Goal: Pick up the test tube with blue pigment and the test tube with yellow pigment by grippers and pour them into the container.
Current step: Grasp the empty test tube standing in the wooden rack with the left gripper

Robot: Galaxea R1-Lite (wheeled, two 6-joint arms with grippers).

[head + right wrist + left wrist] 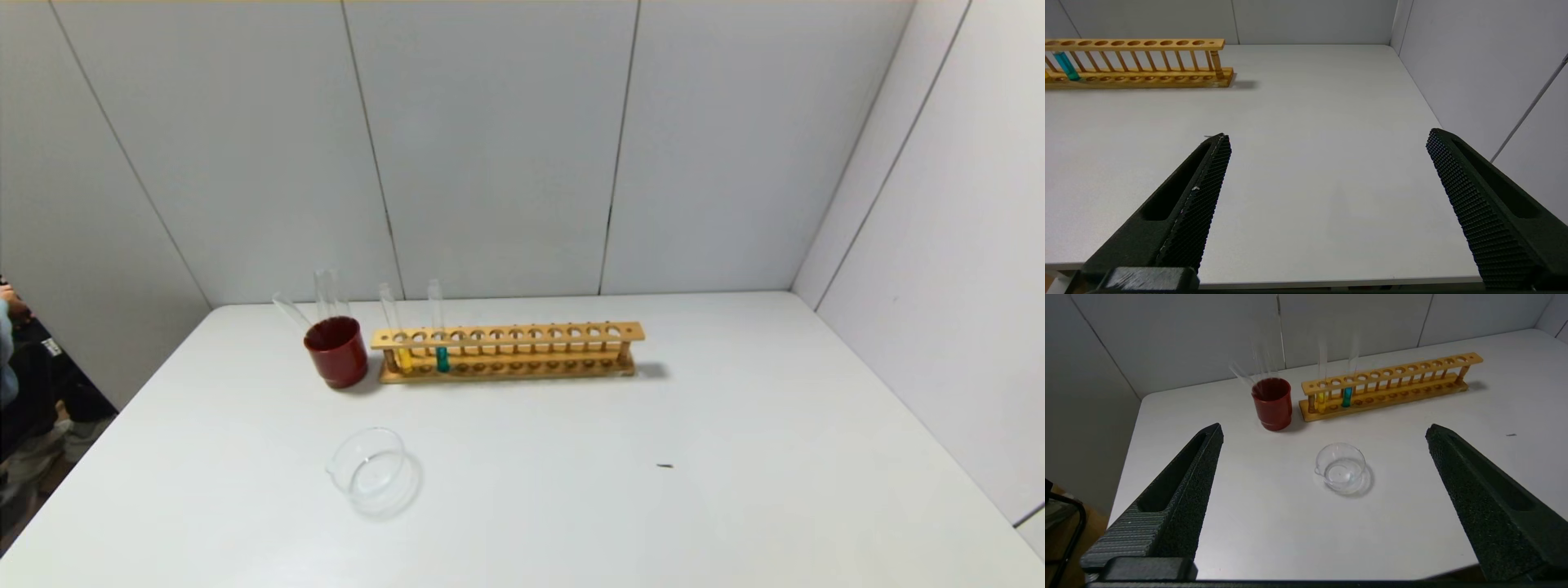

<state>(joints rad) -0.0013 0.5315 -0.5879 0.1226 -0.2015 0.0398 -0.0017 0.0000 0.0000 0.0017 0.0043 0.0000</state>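
Observation:
The test tube with yellow pigment (403,359) (1321,397) and the test tube with blue pigment (442,358) (1347,396) (1066,66) stand upright in the left end of a wooden rack (522,349) (1400,381). Nearer the front left, the container (371,472) (1341,467), a clear round glass dish, rests on the table. My left gripper (1325,430) hangs open over the table's front edge, well short of the dish, holding nothing. My right gripper (1327,139) is open over the bare right side of the table. Neither gripper shows in the head view.
A dark red cup (336,351) (1272,402) holding clear colourless tubes stands just left of the rack. The white table (735,457) is walled by grey panels behind and on the right. A small dark speck (664,465) lies right of centre.

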